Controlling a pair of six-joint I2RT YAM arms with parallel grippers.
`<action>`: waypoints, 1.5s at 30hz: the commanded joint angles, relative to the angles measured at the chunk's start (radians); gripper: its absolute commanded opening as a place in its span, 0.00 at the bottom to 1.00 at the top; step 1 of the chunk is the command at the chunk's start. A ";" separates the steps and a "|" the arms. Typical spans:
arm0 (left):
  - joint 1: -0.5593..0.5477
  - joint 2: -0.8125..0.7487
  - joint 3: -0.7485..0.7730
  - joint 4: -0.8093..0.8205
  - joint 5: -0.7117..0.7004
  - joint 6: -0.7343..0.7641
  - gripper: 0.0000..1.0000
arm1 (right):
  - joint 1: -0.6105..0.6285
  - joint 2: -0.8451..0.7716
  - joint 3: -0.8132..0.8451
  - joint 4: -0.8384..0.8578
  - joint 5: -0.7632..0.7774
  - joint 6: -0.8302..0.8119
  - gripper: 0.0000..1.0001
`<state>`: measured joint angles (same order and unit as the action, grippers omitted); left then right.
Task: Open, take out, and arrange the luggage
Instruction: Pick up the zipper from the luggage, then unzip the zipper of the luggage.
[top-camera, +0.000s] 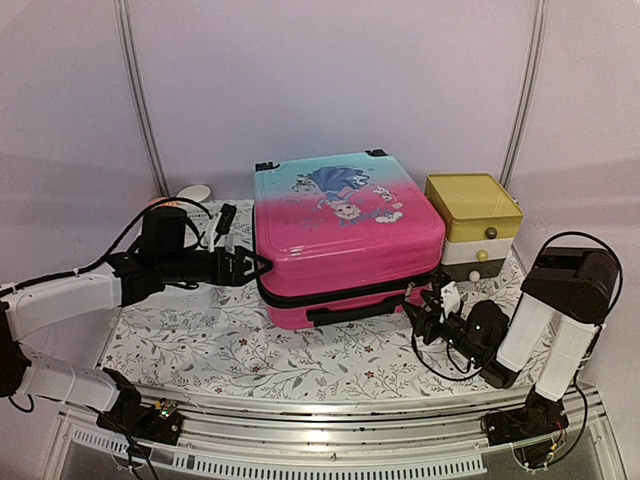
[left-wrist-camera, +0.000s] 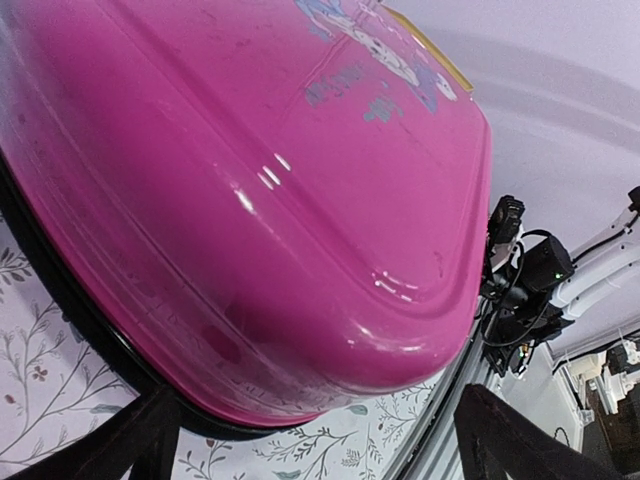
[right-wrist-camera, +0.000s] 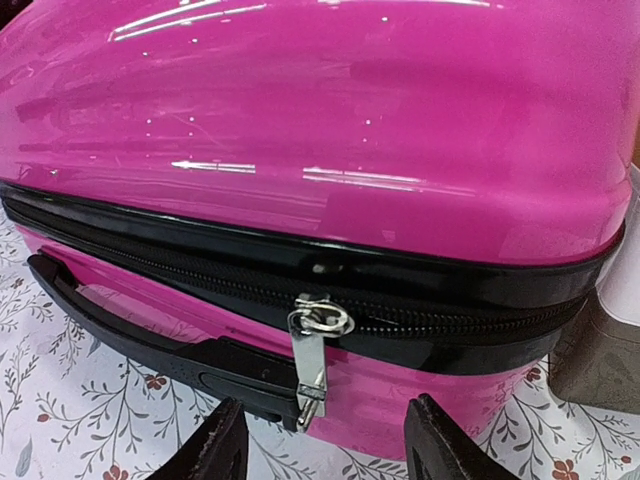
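**Kid:** What's closest to us?

**Friend:** The two arms. The right gripper (top-camera: 425, 315) is down low by the front right corner of the luggage (top-camera: 345, 235). Its fingers (right-wrist-camera: 215, 445) are apart and hold nothing.

**Kid:** What's in front of it?

**Friend:** A silver zip pull (right-wrist-camera: 312, 360). It hangs from the black zip, just above the gap between those fingers. The black handle (right-wrist-camera: 130, 335) is to its left.

**Kid:** And the other arm?

**Friend:** The left gripper (top-camera: 250, 265) is at the luggage's left side. Its fingers are wide apart too.

**Kid:** So where's the luggage?

**Friend:** Lying flat on the flowery cloth (top-camera: 200, 340) in the middle of the table, lid up. A yellow-topped box (top-camera: 472, 205) sits just beside it on the right, farther back.
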<state>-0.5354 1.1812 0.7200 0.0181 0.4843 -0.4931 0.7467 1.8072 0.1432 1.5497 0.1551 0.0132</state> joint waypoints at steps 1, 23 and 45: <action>0.010 0.018 -0.012 0.009 -0.004 0.022 0.98 | 0.011 0.028 0.028 0.145 0.073 -0.001 0.54; 0.010 0.015 -0.006 0.002 -0.009 0.028 0.98 | 0.011 0.050 0.115 0.109 0.084 -0.002 0.03; 0.004 0.080 -0.015 0.072 0.037 -0.004 0.98 | 0.088 -0.090 0.072 -0.087 -0.159 0.010 0.01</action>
<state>-0.5354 1.2373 0.7200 0.0357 0.4931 -0.4820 0.7670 1.7290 0.1577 1.4502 0.1207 0.0265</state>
